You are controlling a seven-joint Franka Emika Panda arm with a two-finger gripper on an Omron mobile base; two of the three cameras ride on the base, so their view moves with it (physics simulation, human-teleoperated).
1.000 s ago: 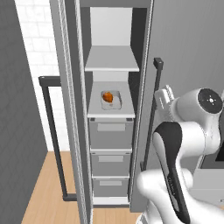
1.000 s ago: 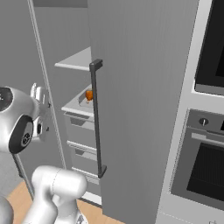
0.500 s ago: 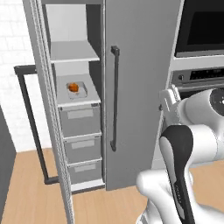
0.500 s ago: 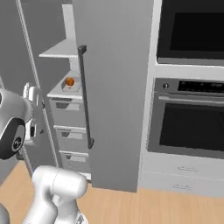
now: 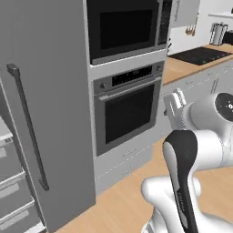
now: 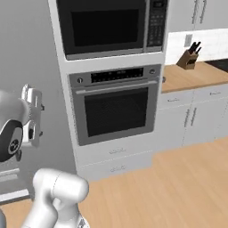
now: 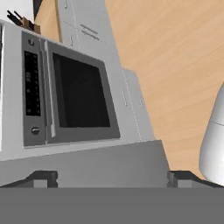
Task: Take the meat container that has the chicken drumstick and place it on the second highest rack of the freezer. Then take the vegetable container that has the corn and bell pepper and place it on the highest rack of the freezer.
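The freezer's grey door (image 5: 54, 91) with its dark bar handle (image 5: 27, 127) fills the left of the left base view, and its grey drawers (image 5: 9, 182) peek in at the lower left edge. In the right base view the same door (image 6: 31, 44) stands behind my hand. My gripper (image 5: 175, 102) is raised in front of the wall oven, away from the freezer. It also shows at the left of the right base view (image 6: 32, 95). In the hand view its fingertips (image 7: 43, 177) stand wide apart, open, with nothing between them. Both containers and the racks are out of view.
A black-glass wall oven (image 5: 127, 113) sits under a microwave (image 5: 123, 27), right of the freezer. A wooden counter (image 6: 191, 73) with a knife block (image 6: 187, 58) runs along the right wall over grey cabinets. A cooktop (image 5: 200, 54) lies further along. Wooden floor (image 6: 178, 187) spreads in front.
The whole picture has swung right as the base turns: the freezer's shelves and the tray on them slid off to the left, and ovens and counter came in. The gripper stays open.
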